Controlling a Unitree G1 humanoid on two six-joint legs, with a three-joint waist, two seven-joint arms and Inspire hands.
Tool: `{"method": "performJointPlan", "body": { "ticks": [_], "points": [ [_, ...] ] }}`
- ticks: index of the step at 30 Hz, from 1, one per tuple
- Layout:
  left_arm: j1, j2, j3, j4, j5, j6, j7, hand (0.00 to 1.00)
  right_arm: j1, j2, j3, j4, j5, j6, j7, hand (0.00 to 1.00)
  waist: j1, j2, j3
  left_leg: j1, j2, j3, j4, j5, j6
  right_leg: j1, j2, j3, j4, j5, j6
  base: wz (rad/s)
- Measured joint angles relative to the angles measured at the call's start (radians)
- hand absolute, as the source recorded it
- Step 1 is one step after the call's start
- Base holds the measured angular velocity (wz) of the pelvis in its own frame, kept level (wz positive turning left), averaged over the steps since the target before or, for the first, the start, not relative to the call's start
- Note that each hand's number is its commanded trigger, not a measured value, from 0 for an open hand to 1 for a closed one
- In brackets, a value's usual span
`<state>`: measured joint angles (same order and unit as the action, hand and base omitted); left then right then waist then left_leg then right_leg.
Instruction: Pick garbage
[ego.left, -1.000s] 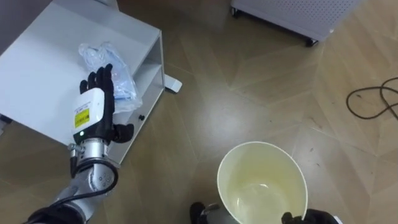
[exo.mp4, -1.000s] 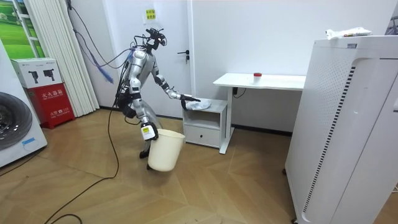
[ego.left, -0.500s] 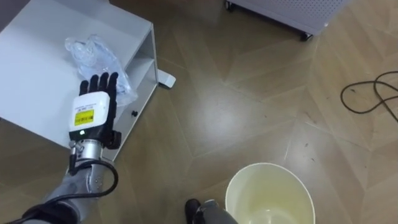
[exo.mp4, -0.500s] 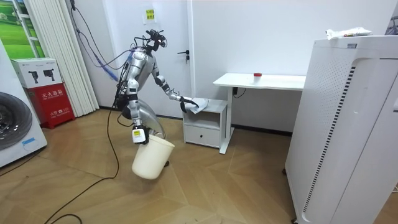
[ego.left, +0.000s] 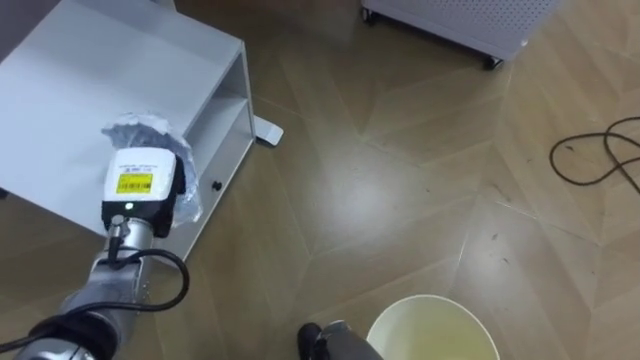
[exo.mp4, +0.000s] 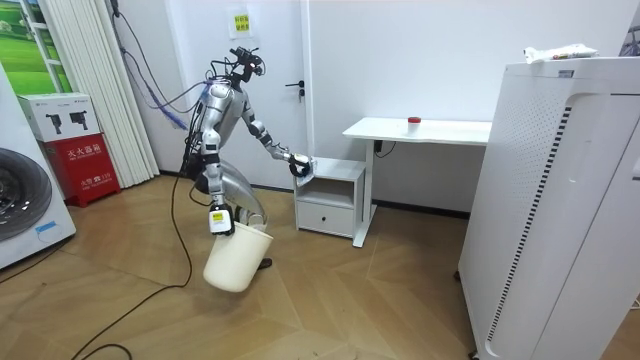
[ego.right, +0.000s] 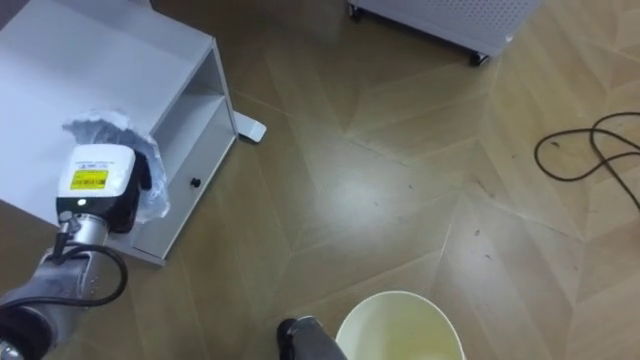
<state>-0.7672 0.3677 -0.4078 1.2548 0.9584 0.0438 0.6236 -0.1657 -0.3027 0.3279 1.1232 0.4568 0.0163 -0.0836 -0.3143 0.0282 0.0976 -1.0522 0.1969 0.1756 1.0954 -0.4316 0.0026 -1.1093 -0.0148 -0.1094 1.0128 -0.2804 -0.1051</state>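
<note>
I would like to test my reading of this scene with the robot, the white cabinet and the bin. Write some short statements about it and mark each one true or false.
1. The left hand is on the crumpled plastic bag on top of the white cabinet. True.
2. The bin stands upright on the floor. False: in the room view it is off the floor and tilted, at the right hand.
3. A small red thing lies on the white desk. True.
4. The plastic bag lies in the bin. False: it is on the cabinet's top.
</note>
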Motion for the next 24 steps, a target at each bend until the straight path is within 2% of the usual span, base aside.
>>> {"method": "performJointPlan", "body": {
  "ticks": [12, 16, 20, 22, 24],
  "points": [
    [0.0, -0.006, 0.0, 0.007, 0.029, 0.001, -0.039, 1.0, 0.016, -0.02, -0.006, -0.048, -0.018, 0.005, -0.047, 1.0, 0.05, 0.004, -0.0015, 0.009, -0.003, -0.002, 0.019, -0.001, -0.008, 0.003, -0.002, 0.003, 0.029, -0.005, -0.008, 0.0],
    [0.0, -0.002, 0.0, 0.029, 0.035, 0.001, -0.042, 1.0, 0.028, -0.023, -0.006, -0.069, -0.036, 0.002, -0.061, 1.0, 0.053, 0.005, -0.0019, 0.038, -0.002, -0.003, 0.01, 0.002, -0.013, 0.029, -0.001, 0.002, 0.027, -0.007, -0.015, 0.0],
    [0.004, -0.001, 0.002, 0.044, 0.025, -0.002, -0.037, 1.0, 0.041, -0.023, 0.001, -0.077, -0.036, -0.005, -0.079, 1.0, 0.064, 0.008, -0.0012, 0.087, 0.0, -0.003, -0.013, 0.003, -0.015, 0.077, 0.003, -0.001, 0.004, -0.008, -0.02, -0.02],
    [0.01, 0.002, 0.005, 0.047, 0.015, -0.018, -0.005, 1.0, 0.04, -0.021, 0.002, -0.076, -0.038, -0.019, -0.097, 1.0, 0.077, 0.019, 0.0003, 0.118, -0.001, -0.015, -0.027, 0.008, -0.024, 0.114, 0.011, -0.007, -0.019, -0.004, -0.022, -0.05],
    [0.012, 0.005, 0.012, 0.049, 0.007, -0.032, 0.017, 1.0, 0.034, -0.016, 0.002, -0.076, -0.038, -0.037, -0.111, 1.0, 0.08, 0.02, 0.0, 0.14, -0.002, -0.014, -0.042, 0.011, -0.029, 0.136, 0.012, -0.006, -0.031, -0.004, -0.022, 0.0]
  ]
}}
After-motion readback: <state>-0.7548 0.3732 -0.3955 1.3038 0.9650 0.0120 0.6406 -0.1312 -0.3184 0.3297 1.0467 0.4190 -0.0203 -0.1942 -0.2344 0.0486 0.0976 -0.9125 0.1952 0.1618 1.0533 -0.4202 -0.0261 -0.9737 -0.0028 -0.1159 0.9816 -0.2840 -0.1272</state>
